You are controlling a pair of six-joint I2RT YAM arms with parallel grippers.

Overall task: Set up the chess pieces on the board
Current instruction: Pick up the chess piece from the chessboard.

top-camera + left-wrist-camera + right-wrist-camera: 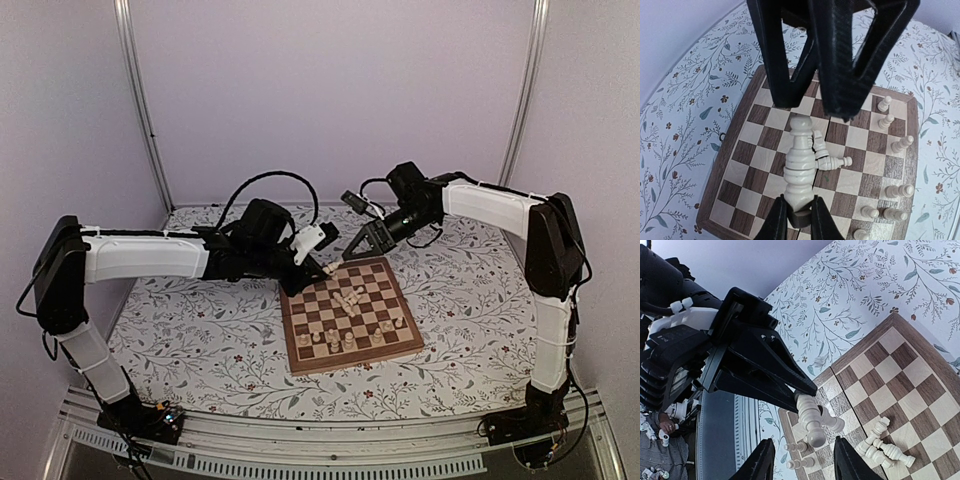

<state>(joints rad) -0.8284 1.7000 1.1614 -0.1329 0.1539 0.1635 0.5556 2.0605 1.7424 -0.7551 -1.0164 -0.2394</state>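
Observation:
The board (385, 275) lies in the middle of the tablecloth. My left gripper (322, 266) is shut on the base of a tall cream chess piece (800, 160) and holds it above the board's far left part; the piece also shows in the right wrist view (812, 422). My right gripper (362, 245) is open and empty, its fingers (762, 460) on either side of the held piece's head without touching it. Several pieces lie toppled (350, 299) mid-board. Others stand in rows (340, 340) along the near edge.
The floral tablecloth (200, 330) surrounds the board. The right gripper's black fingers (837, 75) fill the top of the left wrist view, close over the held piece. Standing pieces (892, 145) line the board's right side in that view.

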